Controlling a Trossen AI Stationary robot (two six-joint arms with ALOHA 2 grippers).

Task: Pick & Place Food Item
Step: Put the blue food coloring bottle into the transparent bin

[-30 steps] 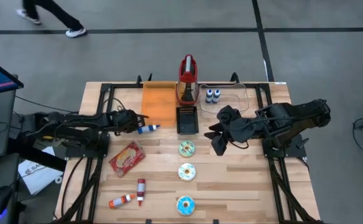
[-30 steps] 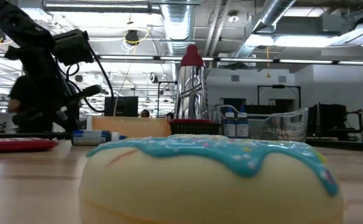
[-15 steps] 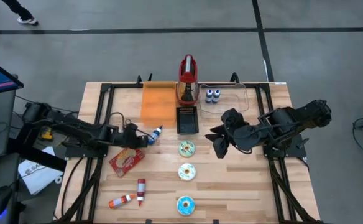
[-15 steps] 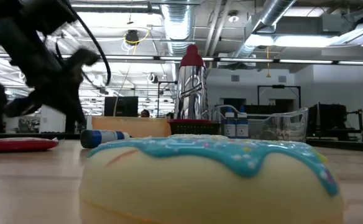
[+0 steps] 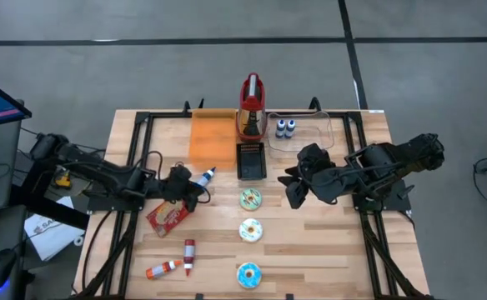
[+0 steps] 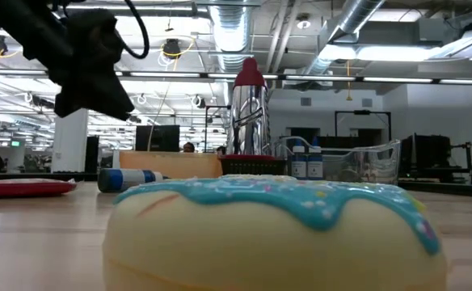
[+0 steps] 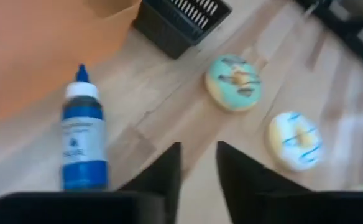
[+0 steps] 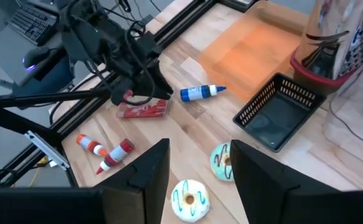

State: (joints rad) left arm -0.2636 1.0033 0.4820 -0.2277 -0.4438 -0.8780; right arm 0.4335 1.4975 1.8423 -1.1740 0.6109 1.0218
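Three doughnuts in a row up the middle of the table [image 5: 327,250]: blue-iced doughnut [image 5: 248,274] nearest, filling the low view, then white-iced doughnut [image 5: 250,230], then green-iced doughnut [image 5: 250,199]. Left of the nearest one, two red-and-white tubes [image 5: 189,256], close together by the front edge.

Farther in, on the left half: red snack packet [image 5: 168,215], lying flat on the wood, face up, slightly askew, touched by nothing that can be made out. Seen edge-on in the low view as a thin red strip [image 6: 26,187].

Just past the packet's far right corner: left gripper [image 5: 195,197], raised off the table in the low view, released, a narrow gap between its fingers [image 7: 163,171], nothing between them. Beside it, slightly farther back, a blue bottle [image 5: 203,177] on its side, cap toward the far right, apart from the packet.

Across the doughnut row at about the same depth: right gripper [image 5: 293,190], off the table, fingers [image 8: 147,171] spread, empty, well apart from the packet.

Behind the green-iced doughnut: black basket [image 5: 251,161]. Left of that, orange bin standing on the wood. Farthest back: tall red-topped metal stand [image 5: 252,104], two small blue-capped bottles [image 5: 285,127], and a clear tub [image 5: 331,129] near the far right corner.
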